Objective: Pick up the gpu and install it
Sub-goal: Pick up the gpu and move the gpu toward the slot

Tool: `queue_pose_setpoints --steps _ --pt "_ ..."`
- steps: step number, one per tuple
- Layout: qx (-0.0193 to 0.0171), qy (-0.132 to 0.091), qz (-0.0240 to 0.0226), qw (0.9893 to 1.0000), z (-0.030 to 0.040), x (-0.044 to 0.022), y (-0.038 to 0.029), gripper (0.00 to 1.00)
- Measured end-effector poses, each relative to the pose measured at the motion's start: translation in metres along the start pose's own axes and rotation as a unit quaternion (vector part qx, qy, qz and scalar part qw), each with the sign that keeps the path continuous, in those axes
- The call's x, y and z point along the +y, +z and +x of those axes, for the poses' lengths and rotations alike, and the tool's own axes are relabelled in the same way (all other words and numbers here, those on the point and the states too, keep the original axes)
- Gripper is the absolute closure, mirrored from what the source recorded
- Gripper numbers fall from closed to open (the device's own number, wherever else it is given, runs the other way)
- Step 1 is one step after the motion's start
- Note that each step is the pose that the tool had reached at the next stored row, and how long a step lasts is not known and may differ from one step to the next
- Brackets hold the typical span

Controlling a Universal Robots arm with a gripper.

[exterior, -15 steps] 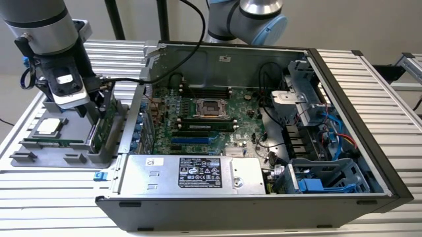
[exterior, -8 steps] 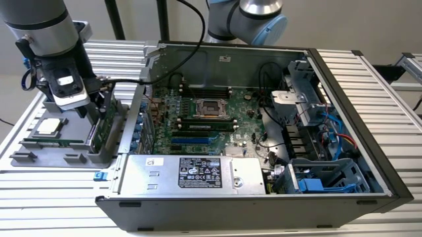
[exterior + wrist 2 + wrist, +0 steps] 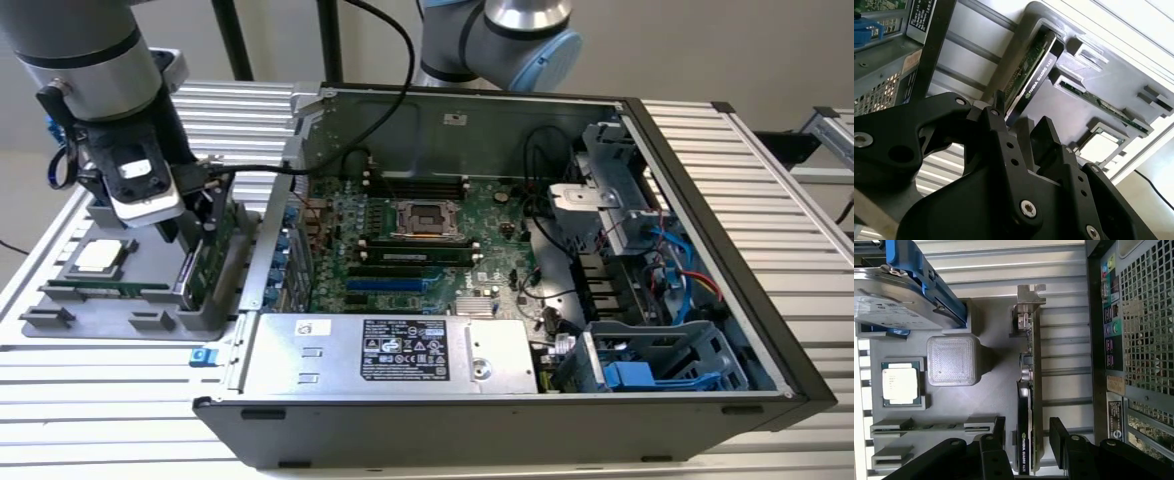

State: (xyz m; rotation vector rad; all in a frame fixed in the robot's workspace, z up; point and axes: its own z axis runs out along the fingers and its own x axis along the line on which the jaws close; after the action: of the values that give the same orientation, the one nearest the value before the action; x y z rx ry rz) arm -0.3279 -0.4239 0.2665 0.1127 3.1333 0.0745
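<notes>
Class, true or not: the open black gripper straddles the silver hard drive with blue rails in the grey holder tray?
Not right: the gripper straddles the thin green-and-black gpu, on edge in that tray, as the first wrist view shows.

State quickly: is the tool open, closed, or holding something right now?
Tool: open, straddling the upright gpu in its grey tray, not gripping it.

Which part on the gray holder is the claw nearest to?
The gpu, standing on edge inside the open claw; the hard drive, processor and memory stick sit farther off.
</notes>
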Motion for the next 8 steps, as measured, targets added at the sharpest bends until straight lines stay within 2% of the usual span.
queue_pose_setpoints --steps 8 --pt "0.0000 0.000 0.0000 1.0000 0.0001 -0.0004 0.0082 0.00"
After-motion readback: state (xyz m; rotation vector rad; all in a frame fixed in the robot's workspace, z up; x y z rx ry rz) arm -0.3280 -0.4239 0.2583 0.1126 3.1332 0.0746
